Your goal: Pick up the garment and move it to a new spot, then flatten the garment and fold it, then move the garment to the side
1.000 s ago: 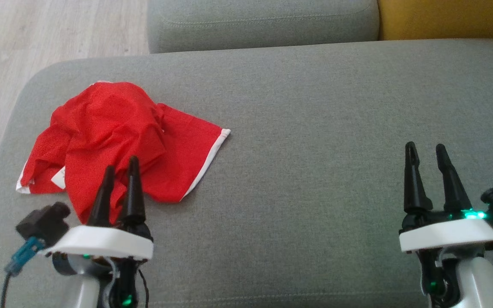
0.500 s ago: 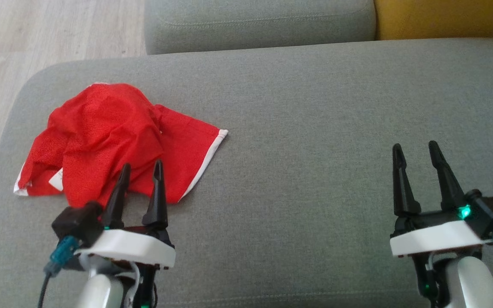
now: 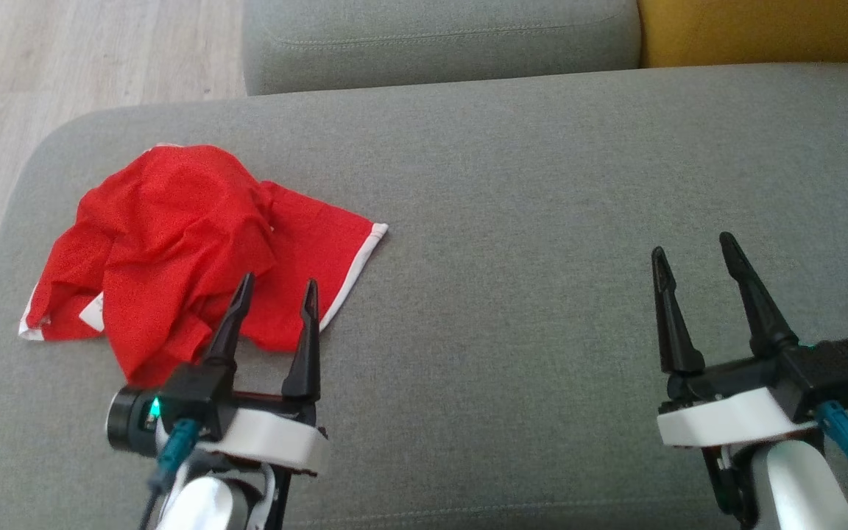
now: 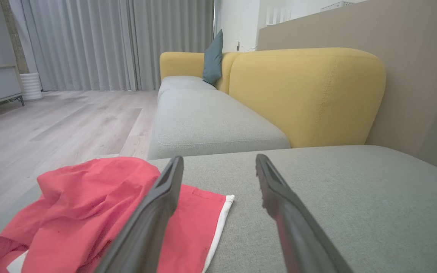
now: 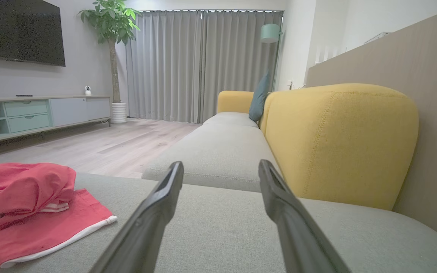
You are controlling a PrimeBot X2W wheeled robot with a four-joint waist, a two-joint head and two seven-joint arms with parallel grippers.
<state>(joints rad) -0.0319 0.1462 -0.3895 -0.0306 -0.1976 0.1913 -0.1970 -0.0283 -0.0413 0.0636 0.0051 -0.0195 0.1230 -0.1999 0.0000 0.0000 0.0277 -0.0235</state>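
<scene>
The red garment (image 3: 174,243) lies crumpled on the left part of the grey sofa (image 3: 542,184), its white-trimmed edge toward the middle. The left gripper (image 3: 279,281) — fingers spread, holding nothing — points at the garment's near edge. The right gripper (image 3: 693,244) — also spread and empty — is well apart, to the right.

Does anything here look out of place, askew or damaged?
Only the red garment: it lies crumpled in a heap near the left end of the grey sofa seat, one white-trimmed hem splayed toward the middle. No tear or spill shows. The left pincer and right pincer are open and empty.
</scene>
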